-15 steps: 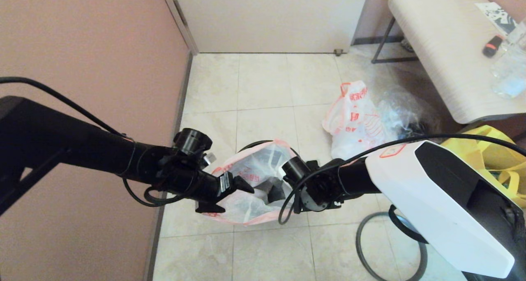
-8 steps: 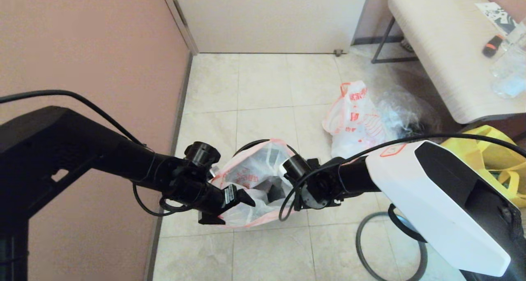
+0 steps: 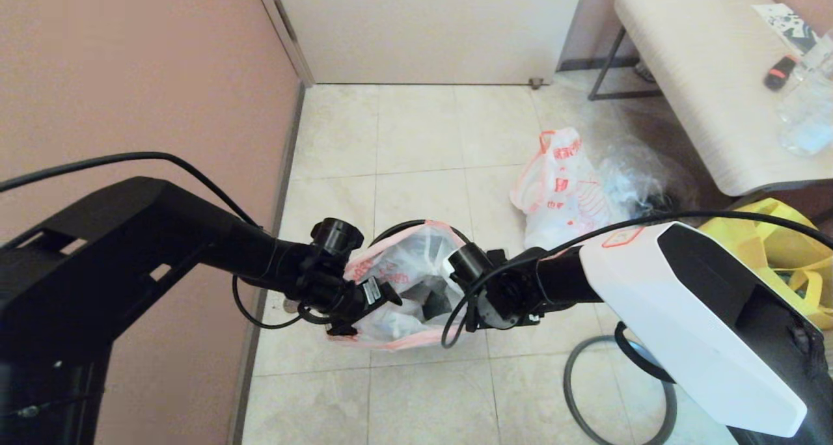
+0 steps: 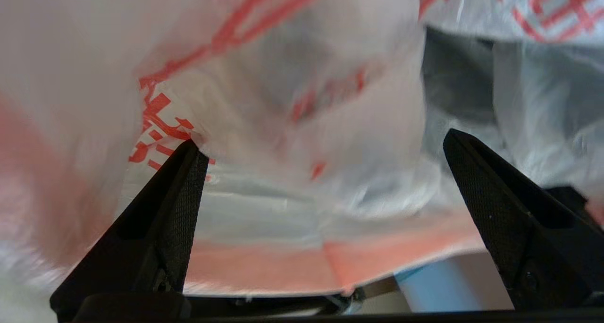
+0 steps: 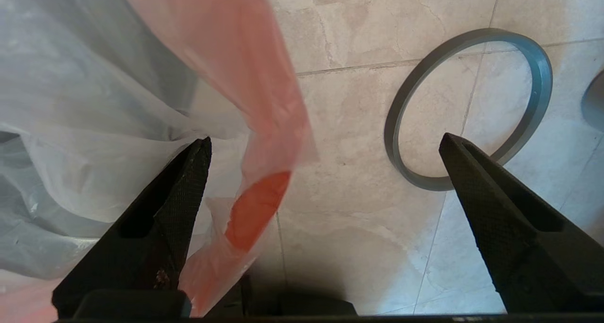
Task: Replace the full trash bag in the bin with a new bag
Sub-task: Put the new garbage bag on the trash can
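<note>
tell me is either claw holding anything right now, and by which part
Nothing is held. Both the left claw and the right claw stand open at the pink-banded mouth of the new bag.

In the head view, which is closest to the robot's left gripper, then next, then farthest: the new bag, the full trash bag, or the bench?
1. The new bag: right at the open left gripper, draped over the bin.
2. The full trash bag: on the floor, farther back and to the right.
3. The bench: farthest, in the far right corner.
</note>
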